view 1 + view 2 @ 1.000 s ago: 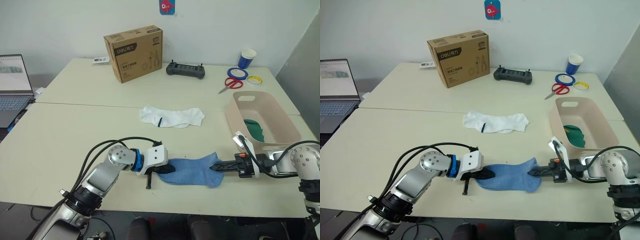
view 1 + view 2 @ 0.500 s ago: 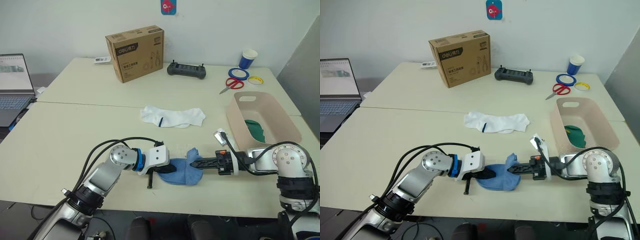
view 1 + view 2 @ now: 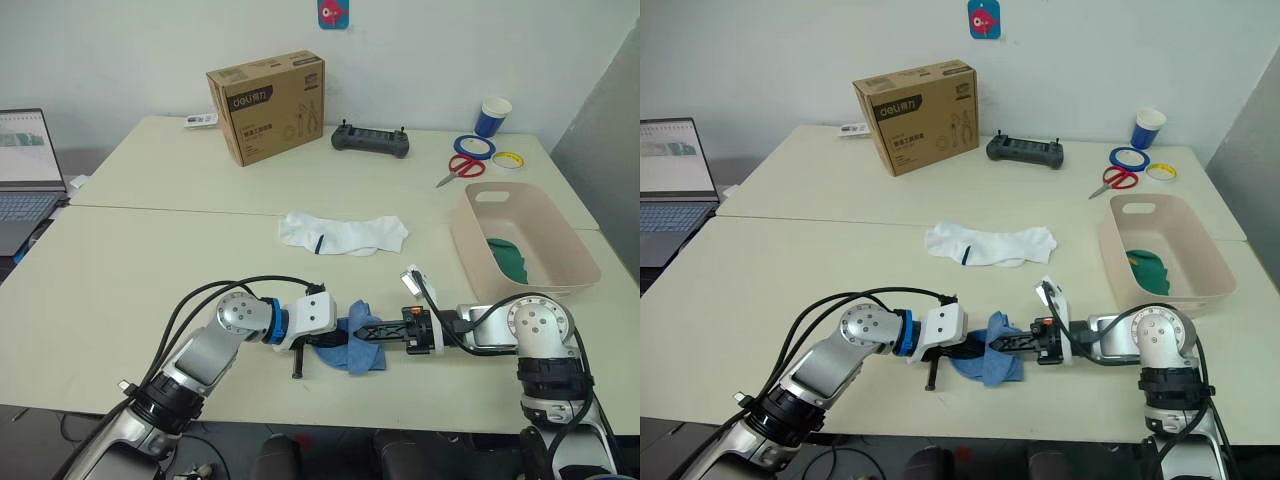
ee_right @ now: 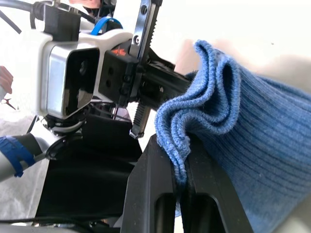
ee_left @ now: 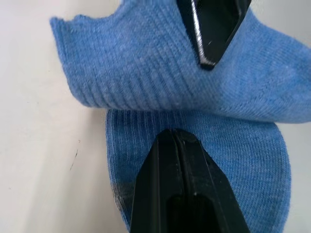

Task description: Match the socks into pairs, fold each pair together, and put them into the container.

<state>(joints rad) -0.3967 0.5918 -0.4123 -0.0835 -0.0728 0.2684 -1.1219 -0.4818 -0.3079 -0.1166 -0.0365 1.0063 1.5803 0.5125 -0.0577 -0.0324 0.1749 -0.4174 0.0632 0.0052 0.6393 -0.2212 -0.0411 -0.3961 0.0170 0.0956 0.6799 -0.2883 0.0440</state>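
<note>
Lying folded across the table — blue socks (image 3: 355,344), right gripper (image 3: 358,331) pinching them.

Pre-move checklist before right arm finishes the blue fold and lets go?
1. Right gripper shut on the free end of the blue socks: ok.
2. Left gripper shut, pinning the other end to the table: ok.
3. Free end carried over onto the pinned end: ok, fold nearly closed.
4. Both blue socks stacked in the fold: cannot tell.
5. Container has room beside the green socks: ok.
6. White socks lie apart from the fold: ok.
</note>
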